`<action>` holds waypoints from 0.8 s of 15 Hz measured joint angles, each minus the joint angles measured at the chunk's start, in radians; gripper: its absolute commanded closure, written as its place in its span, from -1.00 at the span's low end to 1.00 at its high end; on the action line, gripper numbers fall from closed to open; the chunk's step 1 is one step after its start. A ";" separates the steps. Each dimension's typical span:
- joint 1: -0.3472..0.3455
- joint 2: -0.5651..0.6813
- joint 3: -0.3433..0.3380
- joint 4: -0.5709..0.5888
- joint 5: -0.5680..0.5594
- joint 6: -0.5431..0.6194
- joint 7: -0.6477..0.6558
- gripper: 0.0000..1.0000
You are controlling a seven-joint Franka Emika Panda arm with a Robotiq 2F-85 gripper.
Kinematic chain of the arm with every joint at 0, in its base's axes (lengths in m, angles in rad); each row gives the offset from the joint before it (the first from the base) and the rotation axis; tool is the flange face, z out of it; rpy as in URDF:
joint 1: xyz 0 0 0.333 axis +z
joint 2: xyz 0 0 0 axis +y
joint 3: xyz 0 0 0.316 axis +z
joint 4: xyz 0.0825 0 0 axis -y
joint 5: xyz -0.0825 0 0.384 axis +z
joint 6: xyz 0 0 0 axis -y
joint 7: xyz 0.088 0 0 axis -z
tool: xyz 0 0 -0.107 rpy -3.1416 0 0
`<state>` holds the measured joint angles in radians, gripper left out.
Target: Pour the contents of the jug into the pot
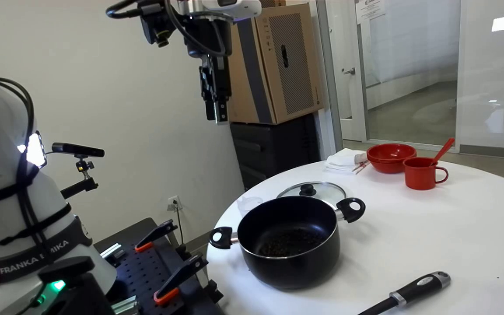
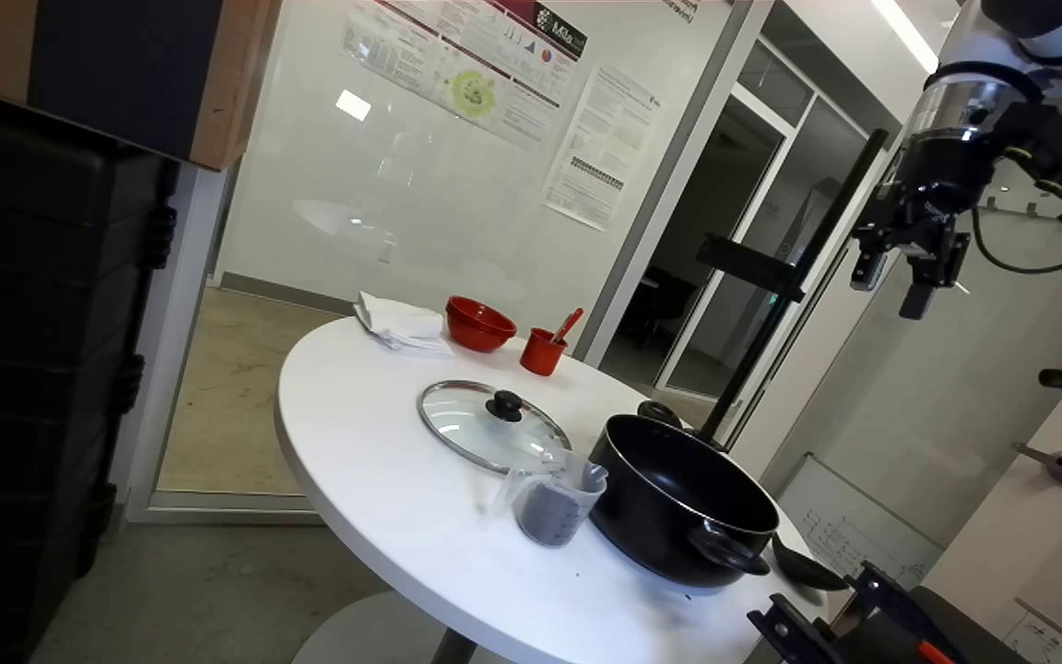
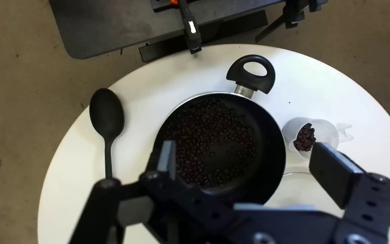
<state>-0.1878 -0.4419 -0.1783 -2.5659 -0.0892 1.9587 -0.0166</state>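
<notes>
End effector (image 2: 891,287) hangs well above the pot (image 1: 293,269) and apart from it, jaws standing wide, nothing between them. Subject item: one see-through jug (image 2: 568,489), upright on the white surface (image 1: 409,227) just beside the pot; contact between the two cannot be confirmed. Its spout points toward the pot, its handle away. Dark bean-like pieces (image 3: 305,137) lie in the jug, and more are spread over the pot's floor; emptying is judged incomplete.

Handling assessment: the jug is judged light, thin-walled and fairly stiff, probably plastic and somewhat slick; a hard squeeze could flex it, and the loose load should shift when tipped. Recommended hold: the handle, on the side away from the pot, or failing that across the body below the rim.

Count: jug, one; pot, one, with two loop handles; glass lid (image 2: 485,429), one, near the pot; black spoon (image 3: 107,117), one, across the pot from the jug; red bowls (image 1: 387,166), two, nested, well apart from the pot; red mug (image 1: 419,177), one, likewise distant, with one red utensil (image 1: 443,151) leaning in it; white cloth (image 1: 341,162), folded, well apart from the pot, number of pieces not determinable. Bean-like pieces: too many to count.
</notes>
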 measured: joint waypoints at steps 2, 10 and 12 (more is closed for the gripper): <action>0.000 0.000 0.000 0.000 0.000 0.000 0.000 -1.00; 0.002 -0.013 0.113 -0.106 -0.244 0.115 0.064 -1.00; 0.015 -0.022 0.169 -0.174 -0.294 0.190 0.140 -1.00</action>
<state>-0.1729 -0.4641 -0.0093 -2.7399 -0.3829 2.1482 0.1238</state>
